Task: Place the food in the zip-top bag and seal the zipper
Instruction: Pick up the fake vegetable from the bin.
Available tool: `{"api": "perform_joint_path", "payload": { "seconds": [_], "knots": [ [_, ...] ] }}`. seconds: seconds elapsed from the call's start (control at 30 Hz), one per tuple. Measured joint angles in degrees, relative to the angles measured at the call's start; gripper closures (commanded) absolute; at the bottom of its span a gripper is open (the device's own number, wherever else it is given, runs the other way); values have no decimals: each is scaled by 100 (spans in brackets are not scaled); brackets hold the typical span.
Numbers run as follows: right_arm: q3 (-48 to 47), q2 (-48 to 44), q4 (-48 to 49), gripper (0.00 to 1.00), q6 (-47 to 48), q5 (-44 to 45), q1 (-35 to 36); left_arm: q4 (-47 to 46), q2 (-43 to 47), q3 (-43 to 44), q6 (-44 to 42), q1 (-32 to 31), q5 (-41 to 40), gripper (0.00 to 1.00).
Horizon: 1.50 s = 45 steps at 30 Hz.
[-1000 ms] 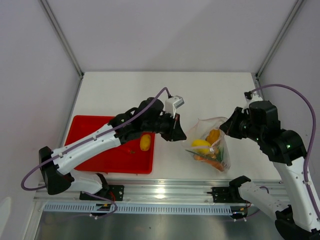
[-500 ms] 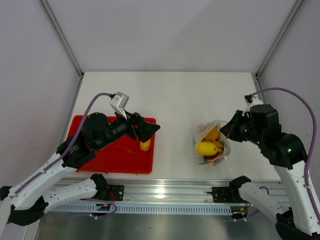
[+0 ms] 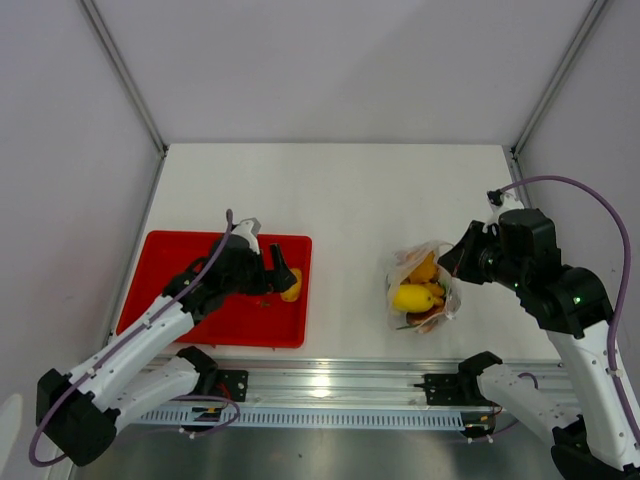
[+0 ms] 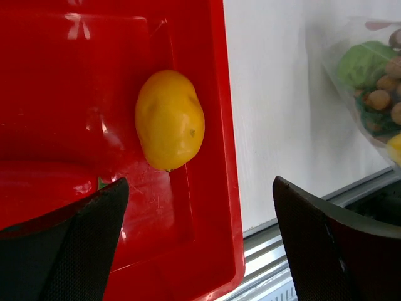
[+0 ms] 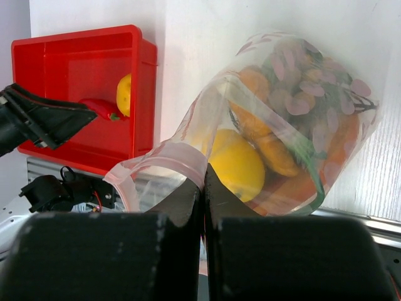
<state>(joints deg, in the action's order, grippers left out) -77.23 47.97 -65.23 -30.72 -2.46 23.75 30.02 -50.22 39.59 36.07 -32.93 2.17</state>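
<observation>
The zip-top bag (image 3: 421, 290) stands on the white table, holding a yellow lemon (image 5: 235, 164), orange pieces, tan balls and green food. My right gripper (image 5: 203, 179) is shut on the bag's mouth edge, on the pink zipper (image 5: 168, 164), and holds the mouth up. Another yellow lemon (image 4: 169, 119) lies in the red tray (image 4: 207, 263) against its right wall, and a red chili (image 5: 100, 108) lies beside it. My left gripper (image 4: 200, 183) hangs open just above the tray near that lemon, with nothing between its fingers (image 4: 75, 244).
The red tray (image 3: 200, 315) sits at the front left, its right wall close to my left gripper (image 3: 281, 274). The metal rail (image 3: 330, 385) runs along the table's near edge. White table lies between the tray and the bag (image 4: 369, 75).
My left arm has swung from beside the bag back over the red tray and dropped toward the lemon there, and its gripper has opened. The bag shifted slightly right in the right gripper.
</observation>
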Motion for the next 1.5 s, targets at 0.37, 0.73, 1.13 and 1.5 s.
{"api": "perform_joint_path", "payload": {
  "seconds": [0.37, 0.73, 1.13, 1.5],
  "knots": [
    [28, -31, -4, 100, -2, -42, 0, -1226, -1038, -476, 168, 352, 960, 23],
    [17, -50, -42, 100, -2, -42, 0, -1895, -1519, -680, 297, 562, 1213, 28],
    [7, -42, -46, 100, -2, -42, 0, -2011, -1502, -820, 304, 610, 1040, 31],
    [7, -17, -37, 100, -7, -103, 0, -1394, -1908, -450, 599, 807, 435, 20]
  ]
}}
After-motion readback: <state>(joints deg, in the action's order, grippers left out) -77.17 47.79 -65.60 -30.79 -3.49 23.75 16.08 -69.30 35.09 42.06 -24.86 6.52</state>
